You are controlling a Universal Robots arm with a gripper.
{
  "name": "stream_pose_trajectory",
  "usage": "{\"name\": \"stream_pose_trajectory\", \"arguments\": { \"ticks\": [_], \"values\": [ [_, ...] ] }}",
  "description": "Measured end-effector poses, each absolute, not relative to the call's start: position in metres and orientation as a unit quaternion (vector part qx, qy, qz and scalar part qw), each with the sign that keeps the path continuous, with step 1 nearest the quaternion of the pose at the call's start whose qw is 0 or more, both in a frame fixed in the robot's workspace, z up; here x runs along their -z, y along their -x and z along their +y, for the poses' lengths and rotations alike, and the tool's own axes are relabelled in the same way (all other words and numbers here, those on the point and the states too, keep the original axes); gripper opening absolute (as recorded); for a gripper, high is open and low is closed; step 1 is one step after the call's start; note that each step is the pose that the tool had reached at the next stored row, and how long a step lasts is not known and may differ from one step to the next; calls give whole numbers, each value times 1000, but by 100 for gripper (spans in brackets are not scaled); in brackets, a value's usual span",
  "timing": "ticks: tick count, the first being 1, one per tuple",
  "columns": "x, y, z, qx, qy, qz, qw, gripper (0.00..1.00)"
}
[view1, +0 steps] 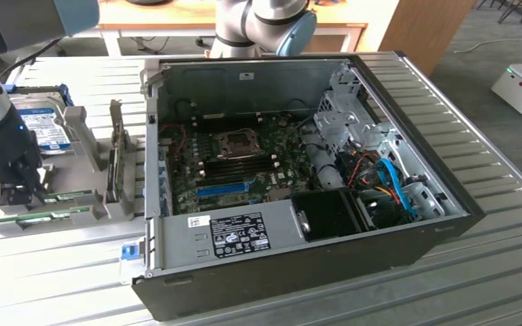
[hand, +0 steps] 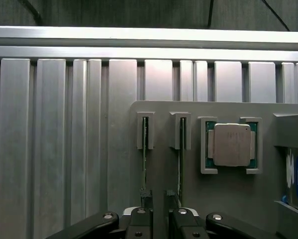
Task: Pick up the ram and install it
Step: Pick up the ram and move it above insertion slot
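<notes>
Pincer (hand: 158,196) (view1: 11,200) poised low over a grey holder (hand: 223,199) on the ribbed metal worktop (hand: 54,149), at the exterior view's left. Its jaws stood apart and clasped nothing. The ram (hand: 145,149) stood on edge in a narrow slot of the holder, a second stick (hand: 179,149) in the neighbouring slot just beside it; the fingertips (hand: 147,195) lay close to both, contact not discernible. A processor (hand: 232,144) sat in the next recess, beside a hard drive (view1: 43,129). The open computer case (view1: 288,272) lay well apart, at the exterior view's right.
</notes>
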State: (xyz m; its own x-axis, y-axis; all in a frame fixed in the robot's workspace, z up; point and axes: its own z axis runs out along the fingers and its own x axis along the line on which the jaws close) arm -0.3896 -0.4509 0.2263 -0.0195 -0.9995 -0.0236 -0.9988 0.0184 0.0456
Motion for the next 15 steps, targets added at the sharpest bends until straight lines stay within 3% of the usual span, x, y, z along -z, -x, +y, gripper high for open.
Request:
{"name": "stream_pose_trajectory", "arguments": {
  "ticks": [15],
  "values": [
    [-219, 390, -455, 25, -700, -713, 7, 24]
  ]
}}
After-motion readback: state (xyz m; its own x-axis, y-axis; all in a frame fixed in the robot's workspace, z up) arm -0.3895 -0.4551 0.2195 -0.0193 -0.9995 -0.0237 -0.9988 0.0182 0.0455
